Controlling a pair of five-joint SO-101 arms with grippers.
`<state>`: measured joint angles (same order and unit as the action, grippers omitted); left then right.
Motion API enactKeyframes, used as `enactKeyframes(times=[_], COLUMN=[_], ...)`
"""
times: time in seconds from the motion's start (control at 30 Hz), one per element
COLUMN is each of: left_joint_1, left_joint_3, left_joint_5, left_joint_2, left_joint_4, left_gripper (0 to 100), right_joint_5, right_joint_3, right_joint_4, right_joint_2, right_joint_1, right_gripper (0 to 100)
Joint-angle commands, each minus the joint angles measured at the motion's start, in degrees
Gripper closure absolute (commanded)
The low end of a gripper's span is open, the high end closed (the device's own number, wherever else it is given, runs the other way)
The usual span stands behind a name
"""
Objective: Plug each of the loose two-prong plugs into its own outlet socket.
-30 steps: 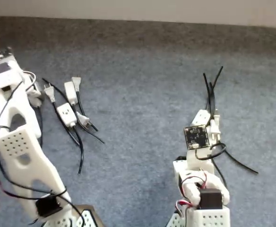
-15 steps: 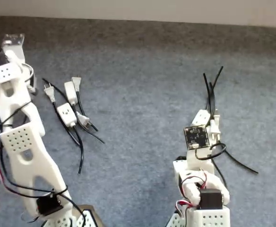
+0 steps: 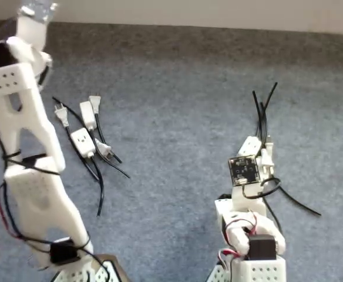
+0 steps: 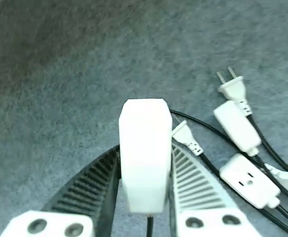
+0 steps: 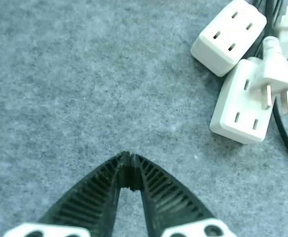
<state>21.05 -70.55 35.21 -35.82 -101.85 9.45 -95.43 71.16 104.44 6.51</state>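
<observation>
Two-prong plugs (image 3: pixel 60 113) lie loose on the grey carpeted tabletop (image 3: pixel 177 88), none of them seated in a socket. My left claw (image 4: pixel 145 163) is clamped around a white outlet socket (image 4: pixel 144 128). Its ribbed fingers (image 4: pixel 196 182) press on the block's two long sides, and a black cord (image 4: pixel 149 224) leaves the end nearest the wrist. Just past that claw's tip rests a small white plug (image 4: pixel 186 136). Farther out to one side lie a pronged plug (image 4: pixel 231 85) and another socket block (image 4: pixel 247 180). My right claw (image 5: pixel 130 170) is fully closed and holds nothing, low over bare carpet. Ahead of it and off to one side sit a far socket (image 5: pixel 229 37) and a near socket (image 5: pixel 240 108), just beside each other. A white plug (image 5: pixel 277 74) lies across the near one, with its prongs resting on the socket's face.
</observation>
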Motion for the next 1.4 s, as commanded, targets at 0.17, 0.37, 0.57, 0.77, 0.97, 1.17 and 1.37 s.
enactKeyframes(times=[0.17, 0.37, 0.57, 0.77, 0.97, 1.17, 1.37], left_joint_1=[-17.89, -33.45, -43.30, -46.55, -50.51, -50.33, -46.90], left_joint_3=[41.45, 62.90, 82.86, 98.07, 99.91, 100.18, 99.65], left_joint_5=[0.53, -10.73, -15.65, -15.65, -15.74, -20.57, -23.30], left_joint_2=[36.44, 49.27, 48.22, 42.68, 40.31, 36.97, 37.23], left_joint_4=[-0.18, 5.71, 23.03, 38.68, 45.98, 47.12, 47.03], left_gripper=[99, 99, 99, 99, 99, 82, 81], right_joint_5=[0.35, 0.53, 0.35, 0.53, 0.53, 0.53, 0.62], right_joint_3=[-6.99, -6.55, -6.37, -6.37, -6.37, -6.46, -6.55], right_joint_4=[0.04, 0.04, 0.57, 1.19, 1.19, 1.19, 1.19], right_joint_2=[0.48, 0.57, 0.57, 0.57, 0.57, 0.57, 0.57], right_joint_1=[3.38, 3.30, -4.35, -4.88, -7.52, -7.60, -7.43], right_gripper=[99.2, 99.2, 99.2, 99.2, 99.2, 99.2, 99.2])
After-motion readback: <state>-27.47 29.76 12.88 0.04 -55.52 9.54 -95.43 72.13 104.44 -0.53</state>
